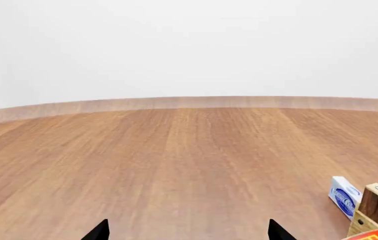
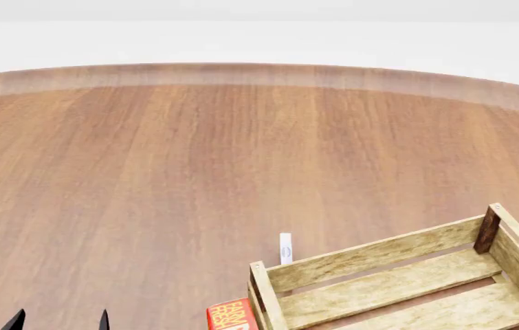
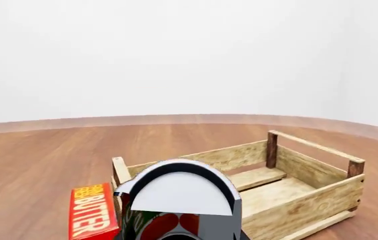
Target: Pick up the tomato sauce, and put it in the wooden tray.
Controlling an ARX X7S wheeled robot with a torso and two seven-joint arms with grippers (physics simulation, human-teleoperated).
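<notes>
The tomato sauce (image 3: 178, 200), a tin with a silver top and red tomato pictures on a green band, fills the near middle of the right wrist view, held up close to the camera. My right gripper's fingers are hidden behind it and seem shut on it. Just beyond the tin stands the wooden tray (image 3: 309, 197), a pale slatted crate with dark corner posts, also in the head view at the lower right (image 2: 379, 254). My left gripper (image 2: 60, 322) is open over bare floor at the lower left, its black fingertips wide apart (image 1: 189, 231).
A red butter box (image 3: 92, 210) stands against the tray's near corner (image 2: 229, 316). A small blue-and-white box (image 2: 285, 247) stands on the floor just past that corner (image 1: 344, 196). Wooden floor runs to a pale wall.
</notes>
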